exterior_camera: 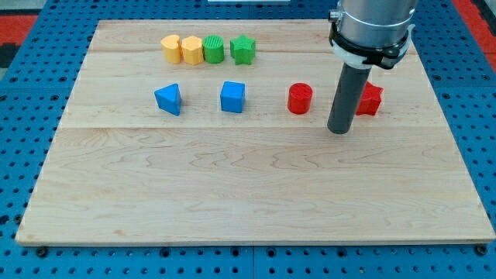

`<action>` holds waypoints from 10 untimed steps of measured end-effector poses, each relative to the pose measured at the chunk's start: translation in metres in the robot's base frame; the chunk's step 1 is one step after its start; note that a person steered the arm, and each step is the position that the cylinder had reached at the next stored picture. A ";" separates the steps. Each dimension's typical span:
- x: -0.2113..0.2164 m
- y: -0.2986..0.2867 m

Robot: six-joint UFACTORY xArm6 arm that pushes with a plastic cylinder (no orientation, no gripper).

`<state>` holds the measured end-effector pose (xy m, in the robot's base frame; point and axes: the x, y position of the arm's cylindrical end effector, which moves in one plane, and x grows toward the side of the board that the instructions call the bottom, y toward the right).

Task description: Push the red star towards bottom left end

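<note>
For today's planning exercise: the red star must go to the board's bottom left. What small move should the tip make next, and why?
Probably move my tip around to the view's upper right of the red star. It now stands at the star's lower left, between it and the red cylinder, so pushing from here would drive the star the wrong way.

We are at a robotics lab bench, not a home or a shop. The pale wooden counter lies on a blue perforated base plate whose regular holes show past every counter edge, the kind used for fixing test rigs. A metal arm housing with a dark rod comes down near the counter's upper right corner. Small plastic blocks in plain colours, such as the blue cube, sit like test pieces towards the counter's top edge.
</note>
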<state>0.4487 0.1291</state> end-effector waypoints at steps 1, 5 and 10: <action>0.000 0.000; -0.019 0.030; -0.055 0.016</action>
<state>0.3937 0.1449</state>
